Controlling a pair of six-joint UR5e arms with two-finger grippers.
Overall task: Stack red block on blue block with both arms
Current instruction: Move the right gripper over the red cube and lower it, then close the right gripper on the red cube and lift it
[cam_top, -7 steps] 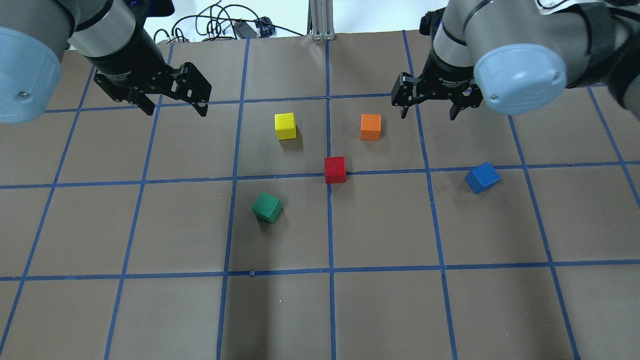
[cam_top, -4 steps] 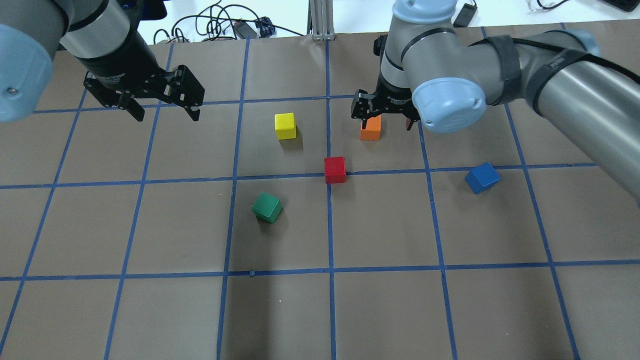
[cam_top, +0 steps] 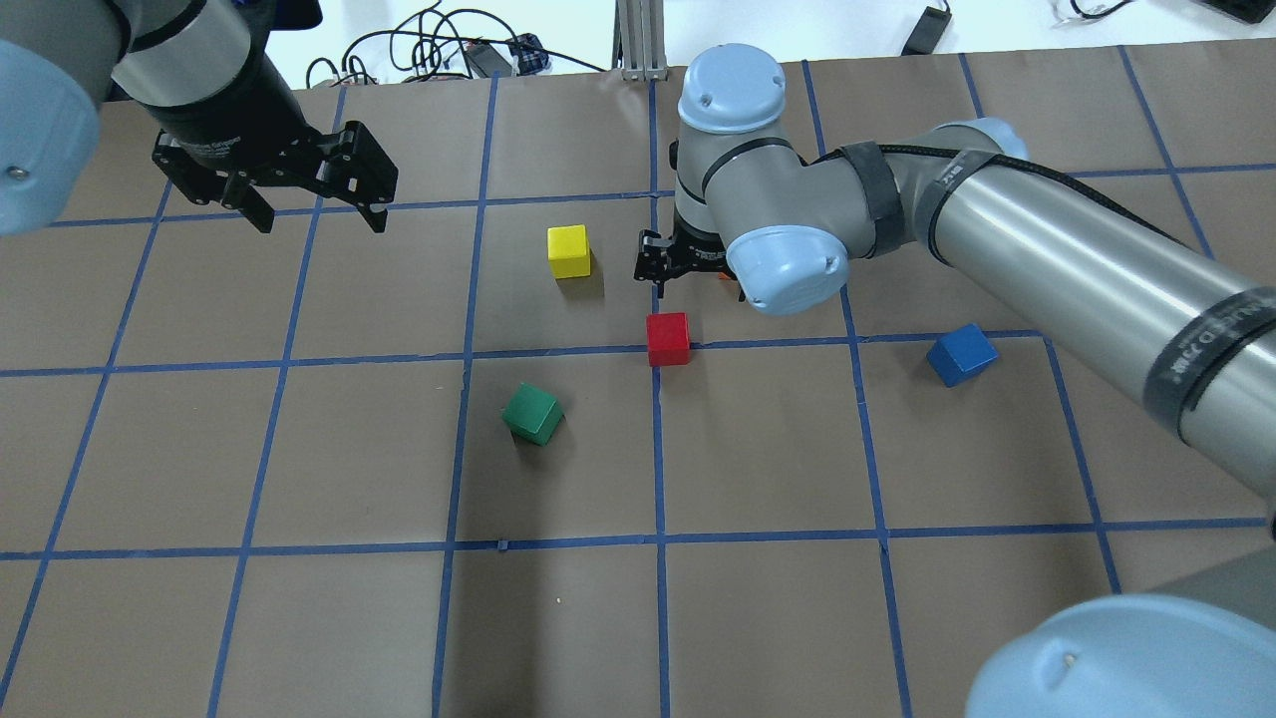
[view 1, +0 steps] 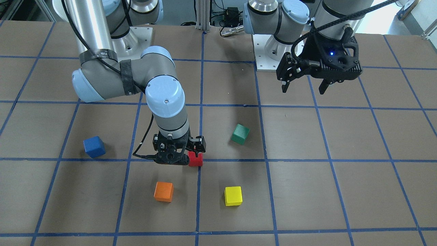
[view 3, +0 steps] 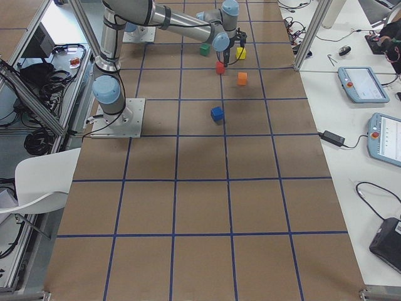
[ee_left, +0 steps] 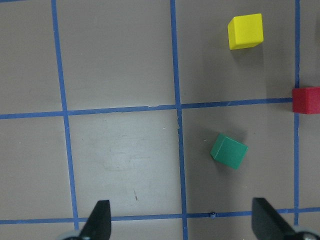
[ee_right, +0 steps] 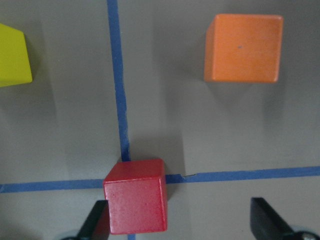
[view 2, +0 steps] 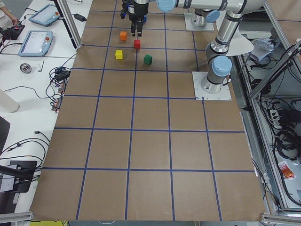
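Note:
The red block (cam_top: 667,339) sits on a tape crossing at the table's middle. My right gripper (cam_top: 693,274) is open just above and beside it. In the right wrist view the red block (ee_right: 136,202) lies close to one fingertip (ee_right: 95,222), off centre between the open jaws. In the front view the right gripper (view 1: 179,155) partly hides the red block (view 1: 196,159). The blue block (cam_top: 962,354) sits alone to the right, on the left in the front view (view 1: 94,146). My left gripper (cam_top: 319,214) is open and empty, high at the far left (view 1: 303,89).
A green block (cam_top: 532,414) lies left of the red one. A yellow block (cam_top: 568,250) is farther back. An orange block (view 1: 163,191) sits behind the right gripper, mostly hidden by the arm in the overhead view. Blue tape lines grid the brown table (cam_top: 758,618).
My right arm has swung from the far right inward, past the orange block, down to the red block. My left gripper has drifted slightly left and back, still open.

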